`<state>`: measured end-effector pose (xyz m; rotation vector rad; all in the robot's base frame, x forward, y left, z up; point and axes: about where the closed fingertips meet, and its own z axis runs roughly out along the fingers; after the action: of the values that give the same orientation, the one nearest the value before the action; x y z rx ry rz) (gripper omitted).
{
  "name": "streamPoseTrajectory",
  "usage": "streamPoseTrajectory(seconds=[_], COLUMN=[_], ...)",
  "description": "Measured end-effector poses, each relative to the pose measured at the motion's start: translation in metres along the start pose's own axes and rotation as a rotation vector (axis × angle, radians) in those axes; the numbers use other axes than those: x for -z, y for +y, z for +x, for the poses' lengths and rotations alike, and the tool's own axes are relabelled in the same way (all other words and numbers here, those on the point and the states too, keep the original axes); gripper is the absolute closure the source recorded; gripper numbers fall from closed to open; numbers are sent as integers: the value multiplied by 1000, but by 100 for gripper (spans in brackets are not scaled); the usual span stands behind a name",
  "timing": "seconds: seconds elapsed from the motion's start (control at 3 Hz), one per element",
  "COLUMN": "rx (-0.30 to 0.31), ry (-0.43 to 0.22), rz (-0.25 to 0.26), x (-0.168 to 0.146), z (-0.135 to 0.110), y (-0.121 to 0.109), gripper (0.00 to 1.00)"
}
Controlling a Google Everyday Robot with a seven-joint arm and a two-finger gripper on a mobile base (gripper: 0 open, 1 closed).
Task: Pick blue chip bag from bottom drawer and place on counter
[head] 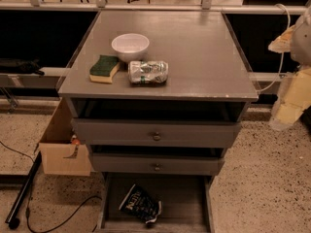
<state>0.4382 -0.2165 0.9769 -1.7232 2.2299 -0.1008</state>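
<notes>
Bottom drawer (187, 203): pulled out, dark floor exposed. Blue chip bag (140, 204): lying crumpled on the drawer floor, left of centre, near the front edge, white lettering facing up. Bench (209, 57): carries a white bowl (130, 46), a green-and-yellow sponge (104, 68) just to the front left of it, and a crushed silver-green can (148, 72) on its side, right of the sponge. Two knobbed drawers (194, 133) above the bottom one stand slightly open. Claw (286, 107): at the right edge, off the bench's front right corner, well apart from the bag; nothing seen in its hold, and it is fully open
</notes>
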Motion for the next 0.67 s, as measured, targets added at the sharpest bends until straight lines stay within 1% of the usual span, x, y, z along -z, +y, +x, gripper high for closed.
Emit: streamPoseTrajectory(seconds=[0.33, 0.67], rx=[-13, -74], ry=[-14, -78], rz=[-1, -10], x=[-1, -5], z=[1, 4], y=[0, 1], gripper=[0, 0])
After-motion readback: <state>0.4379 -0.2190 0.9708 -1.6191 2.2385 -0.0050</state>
